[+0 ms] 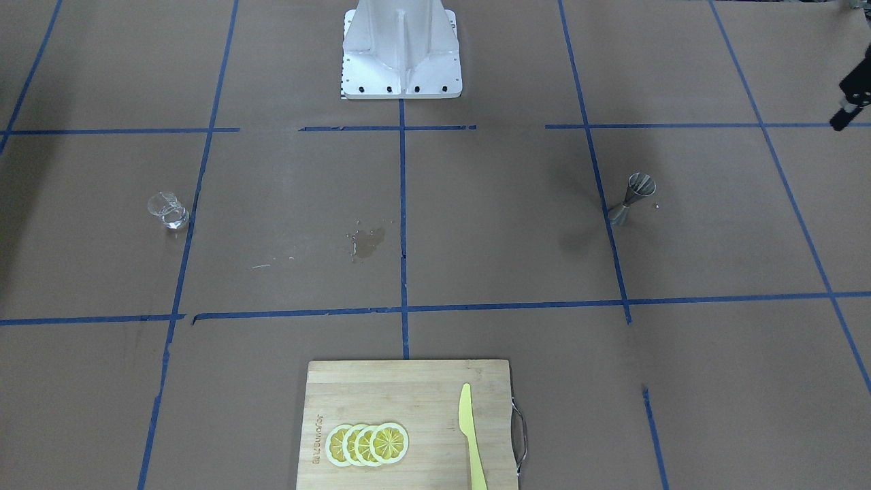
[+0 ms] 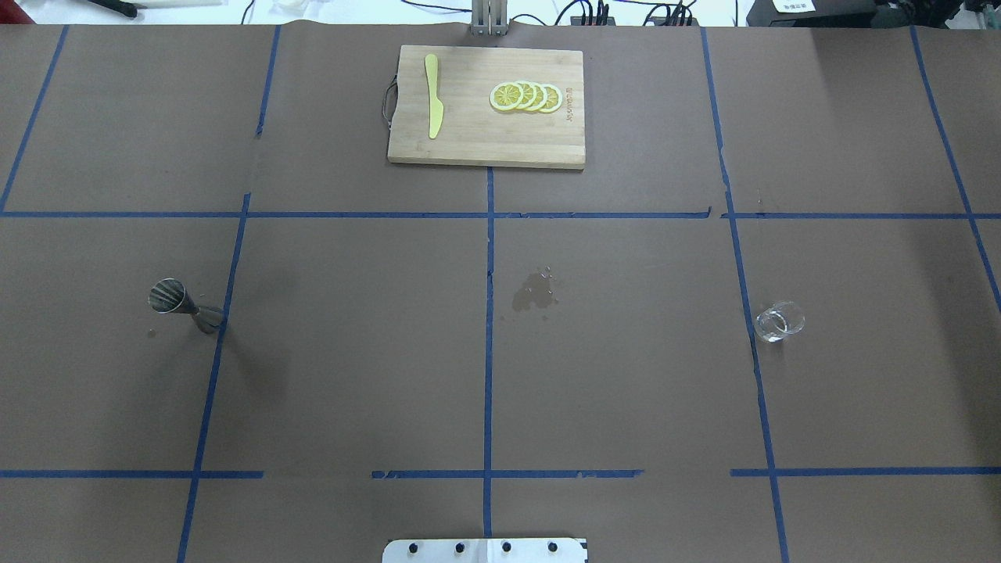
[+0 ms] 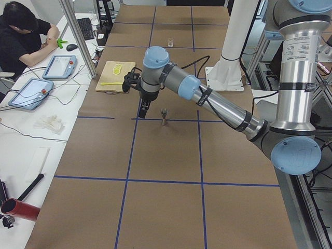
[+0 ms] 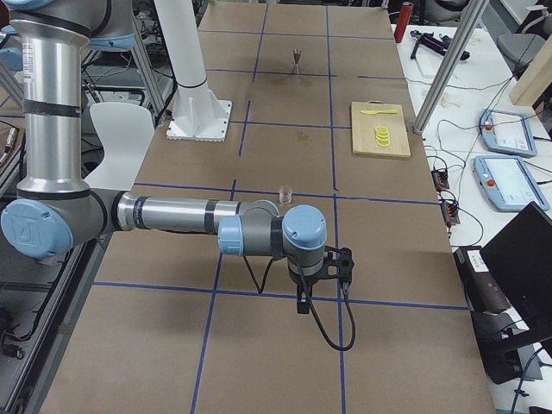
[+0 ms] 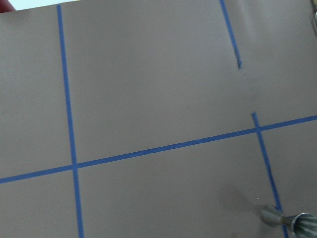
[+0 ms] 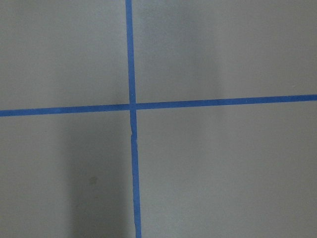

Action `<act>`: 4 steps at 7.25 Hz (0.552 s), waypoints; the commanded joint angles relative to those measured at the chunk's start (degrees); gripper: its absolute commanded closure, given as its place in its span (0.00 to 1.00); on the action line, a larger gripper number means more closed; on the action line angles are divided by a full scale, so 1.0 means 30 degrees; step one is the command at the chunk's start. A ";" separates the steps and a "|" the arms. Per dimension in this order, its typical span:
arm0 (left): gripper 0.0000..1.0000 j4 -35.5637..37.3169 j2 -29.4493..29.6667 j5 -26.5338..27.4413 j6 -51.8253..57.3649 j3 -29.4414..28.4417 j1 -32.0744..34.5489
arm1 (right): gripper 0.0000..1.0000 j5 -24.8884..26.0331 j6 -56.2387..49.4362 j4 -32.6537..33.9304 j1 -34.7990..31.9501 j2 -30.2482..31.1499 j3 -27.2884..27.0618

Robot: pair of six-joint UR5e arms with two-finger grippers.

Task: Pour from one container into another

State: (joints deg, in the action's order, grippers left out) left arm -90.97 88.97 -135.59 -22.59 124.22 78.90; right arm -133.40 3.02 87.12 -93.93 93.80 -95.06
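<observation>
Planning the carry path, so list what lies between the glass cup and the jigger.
In the overhead view, only a small wet patch sits about midway between the glass cup and the jigger, plus blue tape lines; otherwise bare paper.

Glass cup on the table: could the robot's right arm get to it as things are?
Probably yes. The glass cup stands upright and alone on the table, and the right arm hangs over that same end with nothing between them.

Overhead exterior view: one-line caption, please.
Jigger left, glass cup right, wet spot between; board with lemon slices and knife at far edge.
</observation>
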 commanded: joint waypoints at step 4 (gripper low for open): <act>0.02 -1.2332 -0.5604 0.8991 -1.3928 0.2215 -0.9934 | 0.00 -0.0966 0.1718 -0.0241 0.0226 -0.0210 -0.0451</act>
State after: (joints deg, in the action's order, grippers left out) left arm -122.75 74.37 -116.82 -56.59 130.22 56.59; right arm -135.12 7.57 86.46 -93.28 93.29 -96.11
